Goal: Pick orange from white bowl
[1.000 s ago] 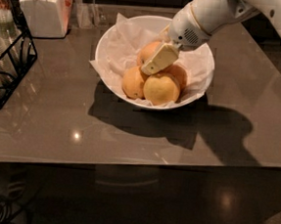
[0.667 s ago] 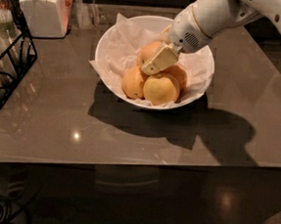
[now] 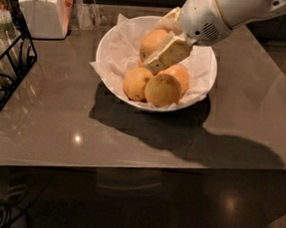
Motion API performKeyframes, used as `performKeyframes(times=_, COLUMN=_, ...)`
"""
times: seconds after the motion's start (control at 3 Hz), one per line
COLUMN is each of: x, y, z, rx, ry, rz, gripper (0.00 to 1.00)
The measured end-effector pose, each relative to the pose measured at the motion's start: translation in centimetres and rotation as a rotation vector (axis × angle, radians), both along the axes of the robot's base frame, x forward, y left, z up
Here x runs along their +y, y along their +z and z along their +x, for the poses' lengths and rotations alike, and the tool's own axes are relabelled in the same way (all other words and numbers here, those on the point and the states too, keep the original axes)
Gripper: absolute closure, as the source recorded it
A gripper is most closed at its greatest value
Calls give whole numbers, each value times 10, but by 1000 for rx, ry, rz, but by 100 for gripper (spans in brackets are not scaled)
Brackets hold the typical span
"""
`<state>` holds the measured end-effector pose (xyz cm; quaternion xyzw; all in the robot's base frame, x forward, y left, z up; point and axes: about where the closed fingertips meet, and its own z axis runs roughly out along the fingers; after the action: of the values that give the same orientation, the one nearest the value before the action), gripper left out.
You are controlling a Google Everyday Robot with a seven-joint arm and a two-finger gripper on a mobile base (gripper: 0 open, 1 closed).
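The white bowl, lined with crumpled white paper, stands on the grey table at upper centre. The orange is the topmost fruit in it, at the back. My gripper reaches in from the upper right on a white arm. One cream finger lies across the orange's front and the other shows behind it, so the gripper is shut on the orange. Three more fruits lie below it: a small orange one, a yellower one and one partly hidden.
A white square lidded jar stands at the back left. A black wire rack holding glassware is at the left edge. The table's front edge runs across below the bowl.
The gripper and the orange in it have risen slightly above the other fruits. The bowl and the other fruits have not moved.
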<state>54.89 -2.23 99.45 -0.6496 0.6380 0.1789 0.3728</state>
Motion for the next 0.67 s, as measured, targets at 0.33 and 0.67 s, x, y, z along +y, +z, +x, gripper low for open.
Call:
performKeyframes(times=0.33, x=-3, y=31, z=-47, rx=-73, ry=52, rz=64, gripper=100)
performKeyframes(times=0.67, x=-31, y=41, z=-96, rx=-124, ry=47, rz=157, gripper=100)
